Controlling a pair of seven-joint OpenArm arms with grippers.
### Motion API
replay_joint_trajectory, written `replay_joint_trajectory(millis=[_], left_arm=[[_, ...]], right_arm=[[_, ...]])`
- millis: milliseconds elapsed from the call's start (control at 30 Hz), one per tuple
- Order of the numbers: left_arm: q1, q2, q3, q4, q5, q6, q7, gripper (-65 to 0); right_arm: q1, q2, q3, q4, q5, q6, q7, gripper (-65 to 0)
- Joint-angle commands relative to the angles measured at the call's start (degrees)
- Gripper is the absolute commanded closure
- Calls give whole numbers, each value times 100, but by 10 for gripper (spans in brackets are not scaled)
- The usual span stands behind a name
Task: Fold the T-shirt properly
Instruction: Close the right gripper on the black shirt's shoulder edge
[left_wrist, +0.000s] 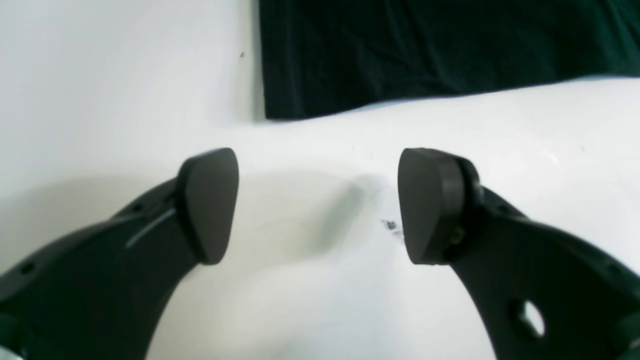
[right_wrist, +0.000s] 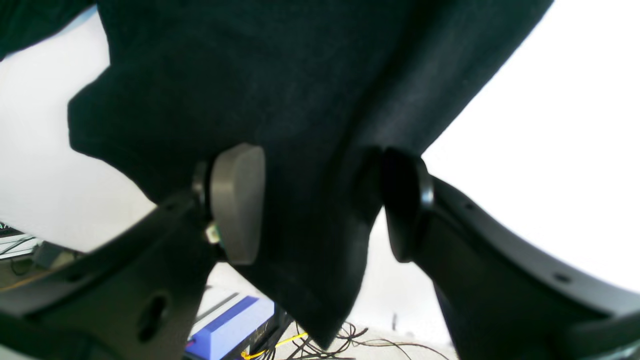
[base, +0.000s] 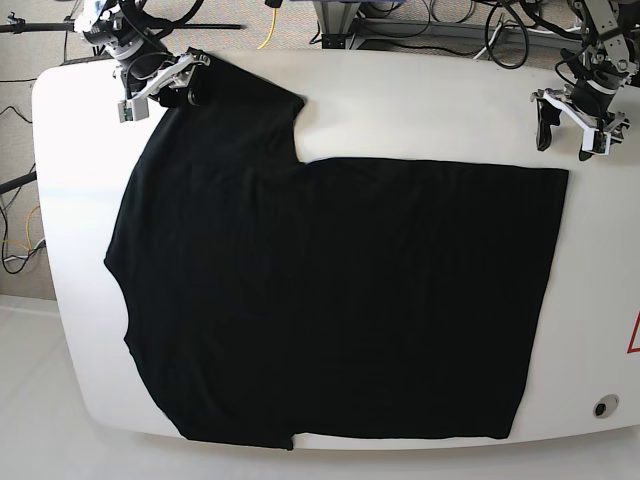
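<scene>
The fingers (right_wrist: 237, 202) of the right gripper (base: 165, 85) stood apart above a corner of the shirt (base: 330, 300), neither pad against the cloth and nothing pinched between them. That was the sleeve corner at the table's (base: 420, 110) far edge, so the right arm was plainly the nearer one. The left gripper (left_wrist: 317, 205) gaped wide and empty over bare white, the hem corner lying just ahead of it, not touching. The shirt was plain black, spread nearly flat across the table, its long axis running from one gripper's side to the other's, with a few soft ripples.
</scene>
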Motion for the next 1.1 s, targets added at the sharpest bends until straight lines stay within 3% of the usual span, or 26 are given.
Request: replay_joint_trajectory(millis=[0,1067], left_arm=[[-16,-78,-39,94,-101,-3,-144,-471],[-46,-55,-170,35,-308,-3,104,-464]], right_arm=[[-37,46,4,70,39,-5,4,-363],[-65,-8,-18,-16,-173,-5,-84,-365]])
